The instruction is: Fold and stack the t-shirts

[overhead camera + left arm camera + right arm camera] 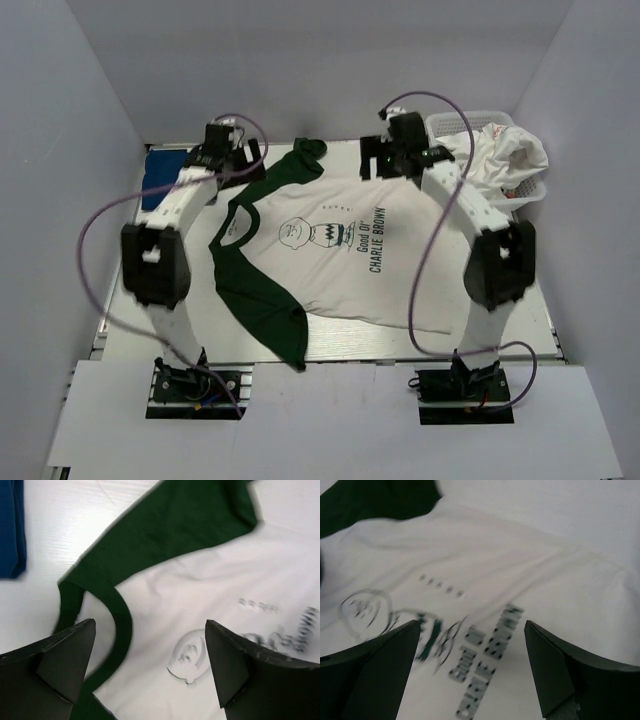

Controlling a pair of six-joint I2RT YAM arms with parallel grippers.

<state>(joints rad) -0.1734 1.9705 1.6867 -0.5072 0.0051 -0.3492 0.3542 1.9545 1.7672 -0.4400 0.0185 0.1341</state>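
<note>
Shirt (335, 280) flat before you, left gripper (150, 630) spread wide above its collar (123, 621), right gripper (470, 627) spread wide above its print (482, 667).

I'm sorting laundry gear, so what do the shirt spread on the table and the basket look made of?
Shirt: soft matte cloth, likely cotton knit; it lies limp and creased. Basket: white plastic, seemingly rigid and moulded; its wall is an open lattice.

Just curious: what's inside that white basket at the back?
A crumpled heap of white t-shirts fills the basket and spills over its rim. Whatever lies beneath the heap is covered.
</note>
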